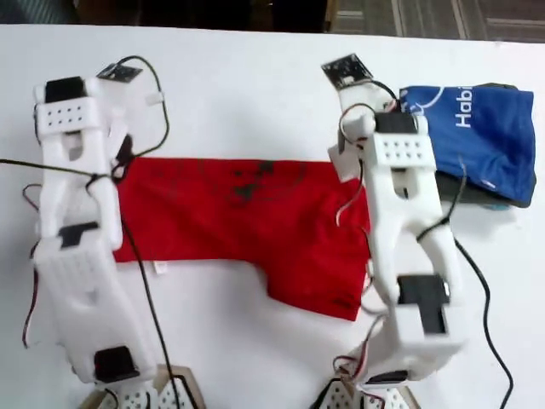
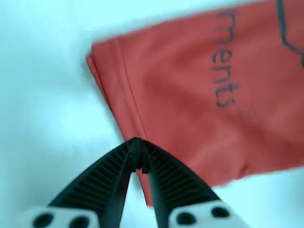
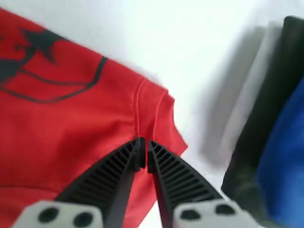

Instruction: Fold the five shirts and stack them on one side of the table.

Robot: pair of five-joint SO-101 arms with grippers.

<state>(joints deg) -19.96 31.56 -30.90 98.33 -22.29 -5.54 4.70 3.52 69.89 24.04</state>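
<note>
One red shirt (image 1: 247,217) lay half-folded between the claws, left claw (image 2: 137,148) and right claw (image 3: 143,148) each at its hem. Beside the right claw, a blue shirt (image 1: 477,136) topped the stack (image 3: 259,142) on the table (image 1: 255,85); this fold looked unfinished.

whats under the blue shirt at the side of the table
A dark folded garment peeks out beneath the blue shirt. Whether more shirts lie under that is hidden by the stack.
</note>
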